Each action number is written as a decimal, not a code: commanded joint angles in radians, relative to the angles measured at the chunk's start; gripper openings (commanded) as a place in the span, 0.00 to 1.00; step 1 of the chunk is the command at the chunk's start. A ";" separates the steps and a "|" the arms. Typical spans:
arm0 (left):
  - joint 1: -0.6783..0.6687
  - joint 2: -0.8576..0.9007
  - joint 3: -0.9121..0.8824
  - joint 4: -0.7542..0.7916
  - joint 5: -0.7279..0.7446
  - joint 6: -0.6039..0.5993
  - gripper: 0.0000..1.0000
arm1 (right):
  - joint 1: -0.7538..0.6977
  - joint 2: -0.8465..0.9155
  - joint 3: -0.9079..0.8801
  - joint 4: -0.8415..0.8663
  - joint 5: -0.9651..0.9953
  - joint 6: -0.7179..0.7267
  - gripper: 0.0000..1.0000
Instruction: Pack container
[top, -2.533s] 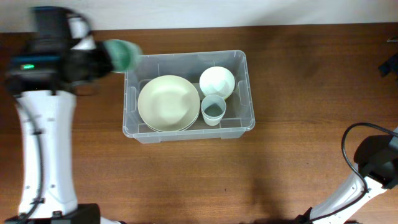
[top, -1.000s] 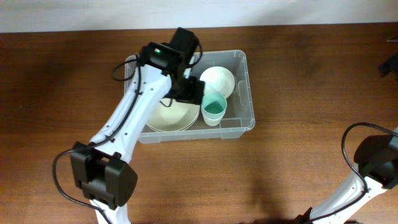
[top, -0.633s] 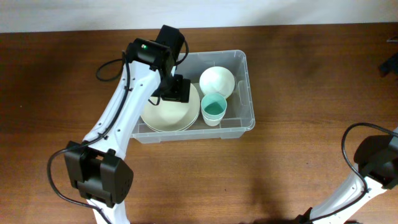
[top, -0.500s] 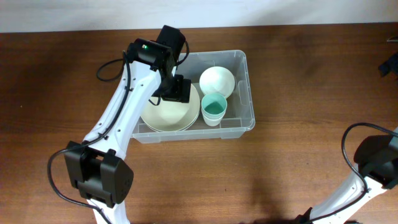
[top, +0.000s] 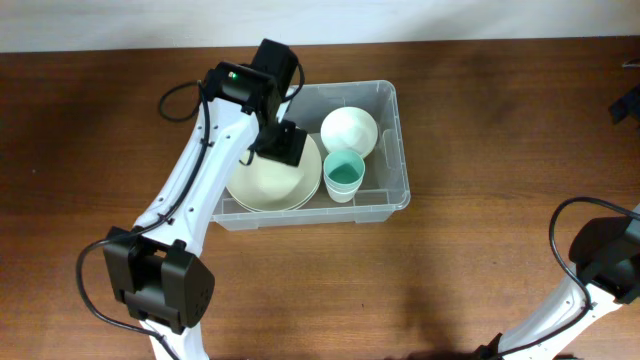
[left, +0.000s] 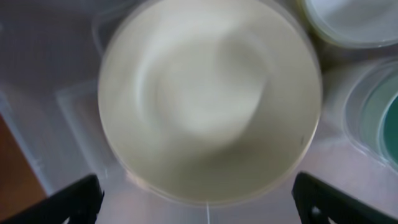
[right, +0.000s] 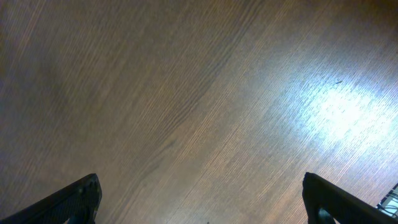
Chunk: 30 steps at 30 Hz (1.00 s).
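Hovering above plate (left: 208, 99), left jaws wide, empty

No legible text, brand, number or label in any view; left wrist view blurred, nothing readable on the large clear plastic rectangular container (top: 402, 150); only sign: a small green lit dot (top: 233, 72) on the left arm's black housing (top: 268, 62), at the container's far-left corner.

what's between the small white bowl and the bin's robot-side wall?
A stack of two cups, a teal one inside a white one, stands between the white bowl and the container wall nearest the robot. The overhead view shows it.
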 joint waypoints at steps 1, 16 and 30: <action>0.000 -0.025 0.003 0.111 0.016 0.208 0.99 | 0.001 -0.004 -0.005 -0.002 0.011 0.005 0.99; 0.110 -0.412 -0.543 0.666 0.110 0.220 0.99 | 0.001 -0.004 -0.005 -0.002 0.011 0.005 0.99; 0.132 -1.014 -1.431 1.503 0.058 0.220 0.99 | 0.001 -0.004 -0.005 -0.002 0.011 0.005 0.99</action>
